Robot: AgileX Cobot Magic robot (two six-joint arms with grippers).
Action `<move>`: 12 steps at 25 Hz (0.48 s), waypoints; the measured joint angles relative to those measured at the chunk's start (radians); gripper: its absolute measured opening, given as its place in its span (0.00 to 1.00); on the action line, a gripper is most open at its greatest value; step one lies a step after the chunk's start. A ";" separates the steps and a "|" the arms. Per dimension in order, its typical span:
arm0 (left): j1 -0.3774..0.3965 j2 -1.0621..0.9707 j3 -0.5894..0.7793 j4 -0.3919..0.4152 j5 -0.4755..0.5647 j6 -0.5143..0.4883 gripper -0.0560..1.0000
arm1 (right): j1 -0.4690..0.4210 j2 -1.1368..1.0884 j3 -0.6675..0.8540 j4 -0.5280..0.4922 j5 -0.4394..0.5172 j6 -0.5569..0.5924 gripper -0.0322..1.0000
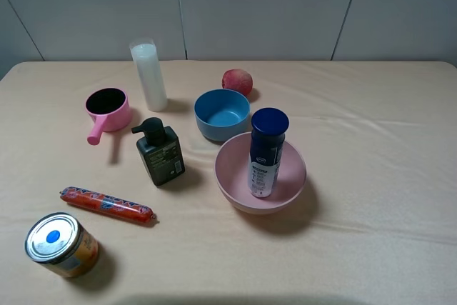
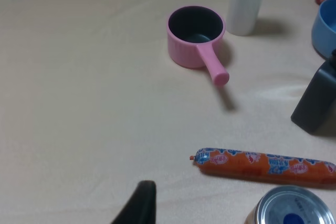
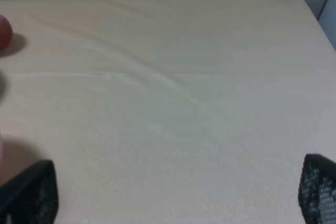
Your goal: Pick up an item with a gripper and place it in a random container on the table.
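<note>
The blue-capped bottle (image 1: 266,152) with the white lower label stands upright inside the large pale pink bowl (image 1: 230,178), right of the table's middle. The table (image 1: 371,126) has a beige cloth. Neither gripper shows in the exterior high view. In the right wrist view my right gripper (image 3: 173,195) is open and empty, its two fingers far apart over bare cloth; the bottle and bowl are out of that view. In the left wrist view only one black finger (image 2: 140,203) of my left gripper shows, above bare cloth and short of the sausage (image 2: 265,162).
A blue bowl (image 1: 222,113) and a peach (image 1: 237,81) stand behind the pink bowl. To the left are a dark green pump bottle (image 1: 160,152), a milky white cylinder (image 1: 148,74), a small pink handled pot (image 1: 107,110), a sausage (image 1: 107,204) and a tin can (image 1: 61,244).
</note>
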 joint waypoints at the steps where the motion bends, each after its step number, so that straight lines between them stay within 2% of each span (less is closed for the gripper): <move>1: 0.000 0.000 0.000 0.000 0.000 0.000 1.00 | 0.000 0.000 0.000 -0.001 0.000 0.000 0.70; 12: 0.000 0.000 0.000 0.000 0.000 0.000 1.00 | 0.000 0.000 0.000 -0.002 0.000 0.000 0.70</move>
